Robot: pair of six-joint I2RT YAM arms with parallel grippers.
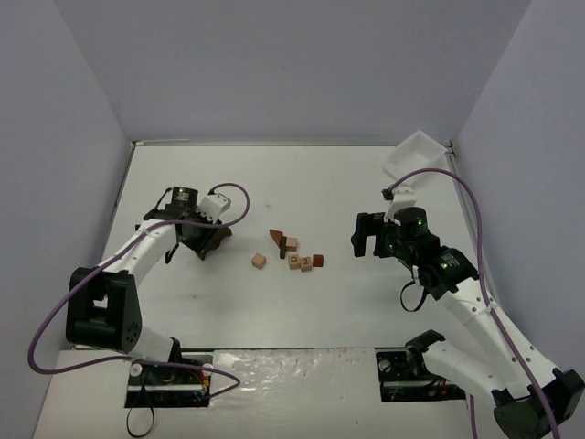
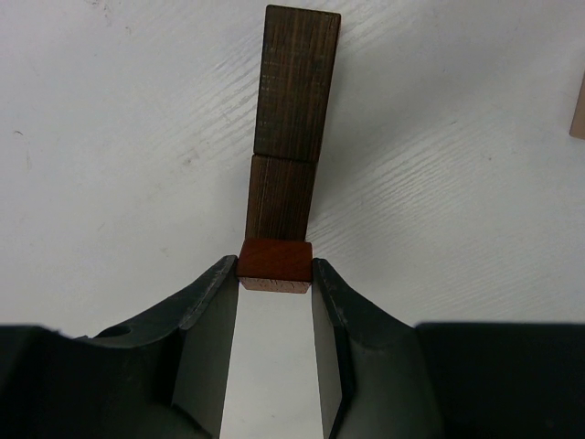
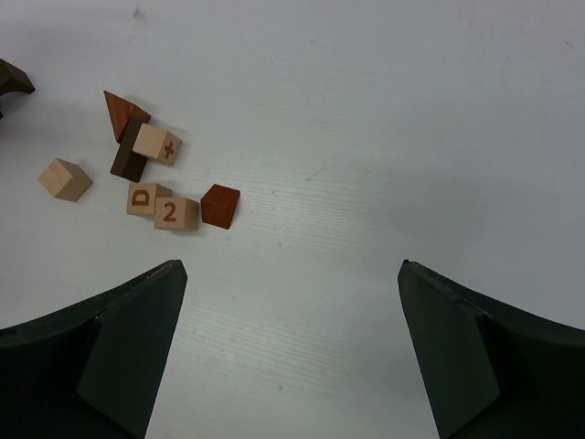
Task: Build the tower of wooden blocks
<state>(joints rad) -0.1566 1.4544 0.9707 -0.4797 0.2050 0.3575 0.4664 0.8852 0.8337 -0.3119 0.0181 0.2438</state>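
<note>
Left gripper is pinched narrow on a small red-brown block, held by its two sides right at the fingertips. Two dark brown blocks lie end to end just past it, the nearer one touching it. Right gripper is spread wide and empty, hanging over the table.

From where I stand the writing reads easily enough. The cube marked 2 is pale, and the cube marked D touches it on its left. The cube marked + sits up against a dark brown piece and a red wedge; whether it rests on them or beside them I cannot tell. A red-brown cube sits just beside the 2, and a plain pale cube lies a little apart on the left. This cluster is in the middle of the table, between the two grippers.

A white tray leans in the far right corner; what it holds I cannot tell.

Left arm reaches forward and bends in toward the middle; right arm stretches forward and leftward, its gripper facing the cluster
</note>
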